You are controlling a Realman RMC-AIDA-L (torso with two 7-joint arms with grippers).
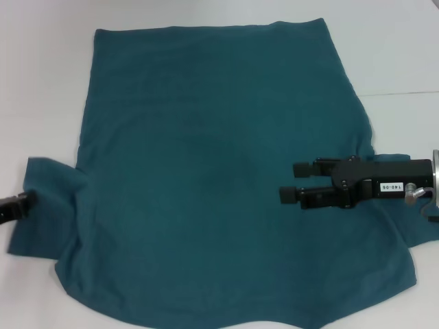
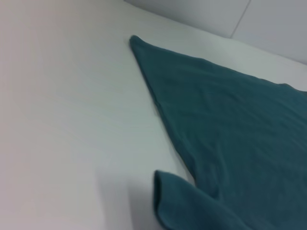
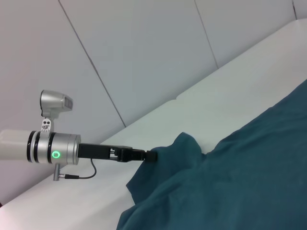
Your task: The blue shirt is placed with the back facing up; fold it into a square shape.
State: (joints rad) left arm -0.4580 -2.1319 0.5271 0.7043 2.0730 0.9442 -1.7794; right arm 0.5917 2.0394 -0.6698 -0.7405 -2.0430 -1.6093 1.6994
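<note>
Left hand (image 1: 20, 205) pinches the blue shirt (image 1: 206, 171) sleeve, right hand (image 1: 291, 181) hovers open; carry that sleeve inward, low and flat.

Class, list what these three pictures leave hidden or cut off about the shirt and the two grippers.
- Blue shirt, head view: its near edge is slightly cut off in places by the picture's bottom edge.
- Right sleeve, head view: mostly covered by the open right gripper and its arm.
- Left gripper: fingertips buried in the left sleeve; grip cannot be judged.

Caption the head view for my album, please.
Blue shirt on white table; left gripper at sleeve, right gripper open above.
</note>
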